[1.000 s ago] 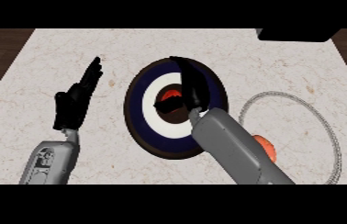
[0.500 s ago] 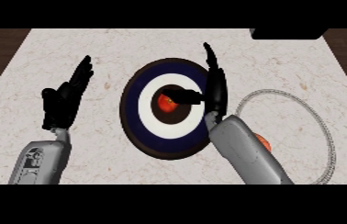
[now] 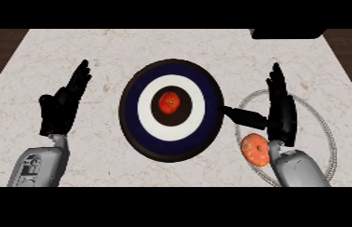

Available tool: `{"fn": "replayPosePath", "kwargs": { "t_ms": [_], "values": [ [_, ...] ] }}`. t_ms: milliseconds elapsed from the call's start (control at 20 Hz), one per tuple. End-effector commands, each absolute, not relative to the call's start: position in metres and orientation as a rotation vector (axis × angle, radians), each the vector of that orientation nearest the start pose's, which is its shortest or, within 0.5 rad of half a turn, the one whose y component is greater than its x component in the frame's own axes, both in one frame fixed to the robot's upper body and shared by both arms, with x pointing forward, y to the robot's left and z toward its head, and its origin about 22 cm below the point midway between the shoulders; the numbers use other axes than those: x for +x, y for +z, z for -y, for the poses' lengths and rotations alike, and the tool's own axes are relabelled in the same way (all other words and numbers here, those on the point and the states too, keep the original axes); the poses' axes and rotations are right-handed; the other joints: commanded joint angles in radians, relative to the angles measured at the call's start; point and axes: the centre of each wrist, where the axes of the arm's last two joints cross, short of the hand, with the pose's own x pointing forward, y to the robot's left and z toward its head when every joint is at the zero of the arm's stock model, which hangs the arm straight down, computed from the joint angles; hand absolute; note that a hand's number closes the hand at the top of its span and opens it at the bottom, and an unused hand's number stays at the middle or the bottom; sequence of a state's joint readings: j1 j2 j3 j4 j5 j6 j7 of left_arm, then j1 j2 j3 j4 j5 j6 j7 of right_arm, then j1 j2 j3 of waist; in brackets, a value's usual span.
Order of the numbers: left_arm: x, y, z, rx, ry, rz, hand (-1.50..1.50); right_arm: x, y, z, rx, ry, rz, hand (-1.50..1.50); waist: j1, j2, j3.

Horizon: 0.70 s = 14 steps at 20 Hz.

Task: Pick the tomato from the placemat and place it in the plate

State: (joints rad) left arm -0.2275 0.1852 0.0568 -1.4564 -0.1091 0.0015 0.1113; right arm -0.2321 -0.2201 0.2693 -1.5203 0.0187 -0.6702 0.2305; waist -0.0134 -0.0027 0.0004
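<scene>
Squarely in the middle of the frame, the tomato (image 3: pixel 169 101) sits on the centre of the ringed plate (image 3: pixel 172 144). At the right, the right hand (image 3: pixel 282 107) stands over the round placemat (image 3: pixel 314 128), fingers straight and apart from the thumb, holding nothing. An orange round object (image 3: pixel 255 149) lies on the placemat by its wrist. At the left, the left hand (image 3: pixel 63 105) rests open, fingers up.

Pale, marbled tabletop (image 3: pixel 172 47) carrying a plate and a placemat.
The round plate (image 3: pixel 131 114), dark-rimmed with blue and white rings, lies mid-tabletop; the pale, grey-edged placemat (image 3: pixel 316 133) lies just right of the plate.
</scene>
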Motion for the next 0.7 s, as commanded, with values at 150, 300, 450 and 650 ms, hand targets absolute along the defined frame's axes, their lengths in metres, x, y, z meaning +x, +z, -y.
{"fn": "replayPosePath", "kwargs": {
  "t_ms": [150, 300, 450, 650],
  "values": [
    [0.313, 0.044, -0.258, 0.215, -0.212, 1.570, 0.00, 0.259, 0.022, 0.282, -0.400, -0.143, 1.557, -1.50, 0.006, 0.003, 0.000],
    [0.306, 0.040, -0.254, 0.230, -0.214, 1.570, 0.00, 0.235, 0.008, 0.308, -0.419, -0.124, 1.535, -1.50, 0.007, 0.002, 0.000],
    [0.304, 0.042, -0.264, 0.220, -0.211, 1.563, 0.00, 0.237, 0.014, 0.313, -0.372, -0.142, 1.567, -1.50, 0.010, 0.002, 0.000],
    [0.309, 0.037, -0.251, 0.223, -0.223, 1.549, 0.00, 0.227, -0.001, 0.343, -0.389, -0.137, 1.547, -1.50, 0.010, 0.003, 0.000]
  ]
}}
